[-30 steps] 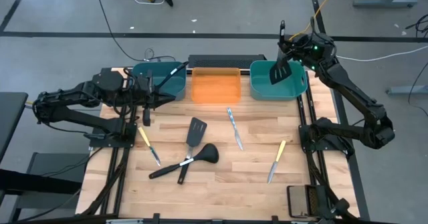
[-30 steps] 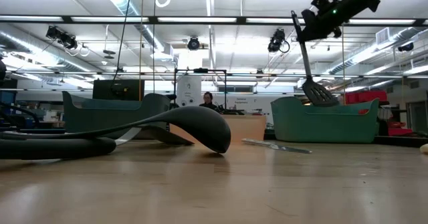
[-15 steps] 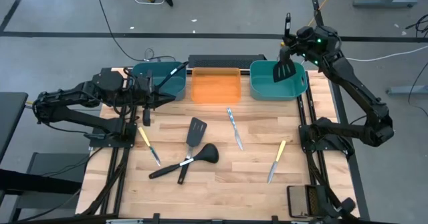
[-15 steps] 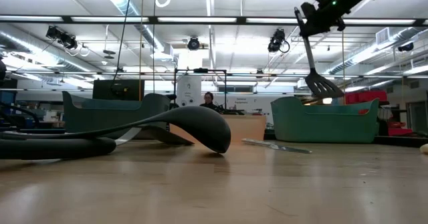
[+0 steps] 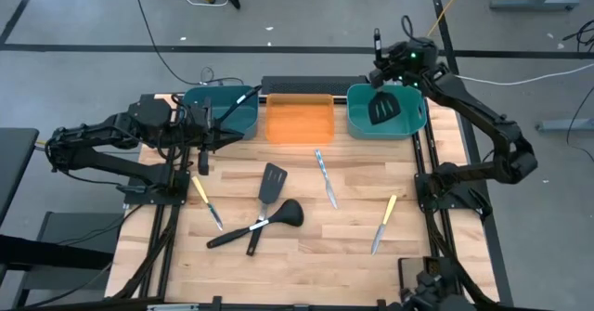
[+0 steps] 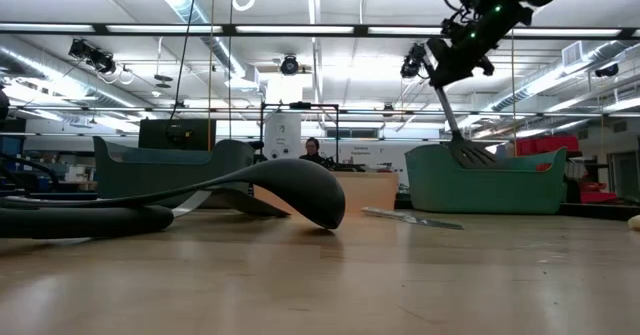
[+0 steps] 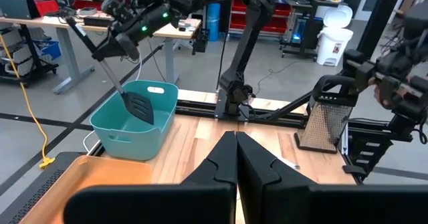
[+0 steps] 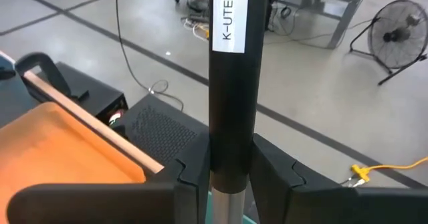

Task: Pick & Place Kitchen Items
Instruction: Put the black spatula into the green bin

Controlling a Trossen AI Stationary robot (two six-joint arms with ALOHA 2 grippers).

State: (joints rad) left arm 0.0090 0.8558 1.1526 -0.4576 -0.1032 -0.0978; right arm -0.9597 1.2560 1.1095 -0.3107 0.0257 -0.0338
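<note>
Black slotted spatula (image 5: 384,108), handle clenched between the right gripper (image 8: 231,174) jaws, blade hanging below them inside the right teal bin (image 5: 409,125). Left gripper (image 7: 235,158): jaws closed, empty, by the left teal bin (image 5: 237,118). Beyond both, on the bench (image 5: 306,255): second spatula (image 5: 270,185), ladle (image 5: 278,216), three knives (image 5: 326,179).

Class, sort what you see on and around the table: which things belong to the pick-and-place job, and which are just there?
Job:
held spatula, in right gripper
table spatula
table ladle
ladle in left bin
silver knife
two yellow-handled knives

Just there:
teal bins
orange bin
left gripper, waiting
</note>
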